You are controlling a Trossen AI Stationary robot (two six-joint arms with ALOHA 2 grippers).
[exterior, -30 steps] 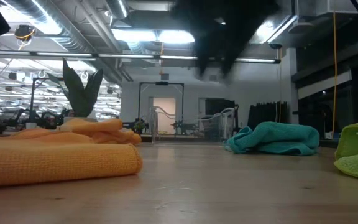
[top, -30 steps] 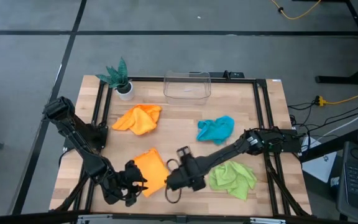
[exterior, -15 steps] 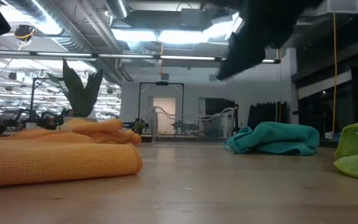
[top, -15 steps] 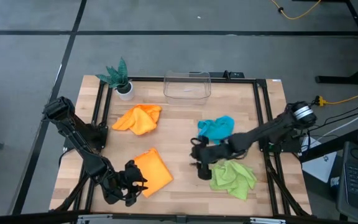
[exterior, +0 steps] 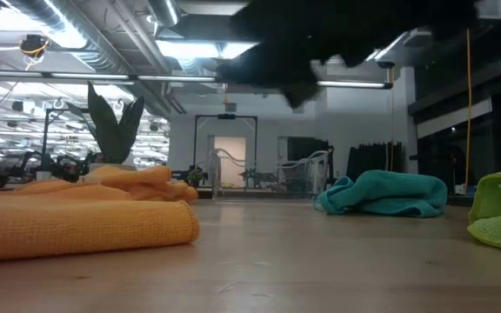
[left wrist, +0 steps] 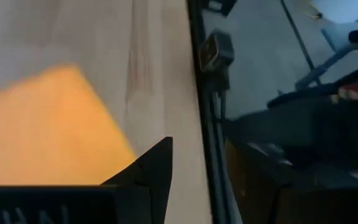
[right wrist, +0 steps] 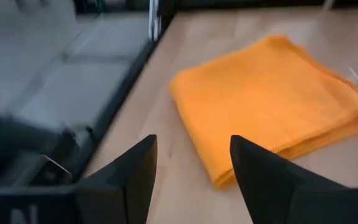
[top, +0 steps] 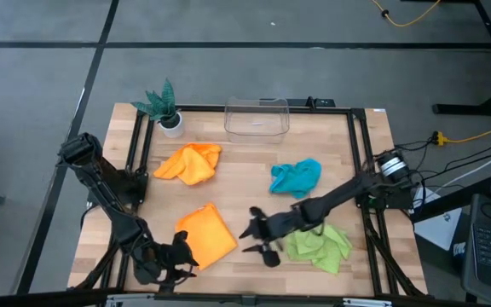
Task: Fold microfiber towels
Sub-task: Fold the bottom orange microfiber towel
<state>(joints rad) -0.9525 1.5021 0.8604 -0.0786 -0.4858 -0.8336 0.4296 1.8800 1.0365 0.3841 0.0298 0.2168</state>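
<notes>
R arm stretched low from the right edge toward table centre, right gripper (top: 255, 240) hovering just right of the folded orange towel (top: 205, 237), fingers (right wrist: 263, 177) parted w/ nothing between them. L arm bent along the left edge, left gripper (top: 180, 258) at the near-left corner beside that same towel; jaws apart, empty. Crumpled orange towel (top: 190, 162) far-left, teal towel (top: 296, 177) centre-right, lime green towel (top: 320, 245) near-right, just beside R arm. Plant (top: 161, 104) & clear bin (top: 257, 116) at far edge. No readable labels or writing
</notes>
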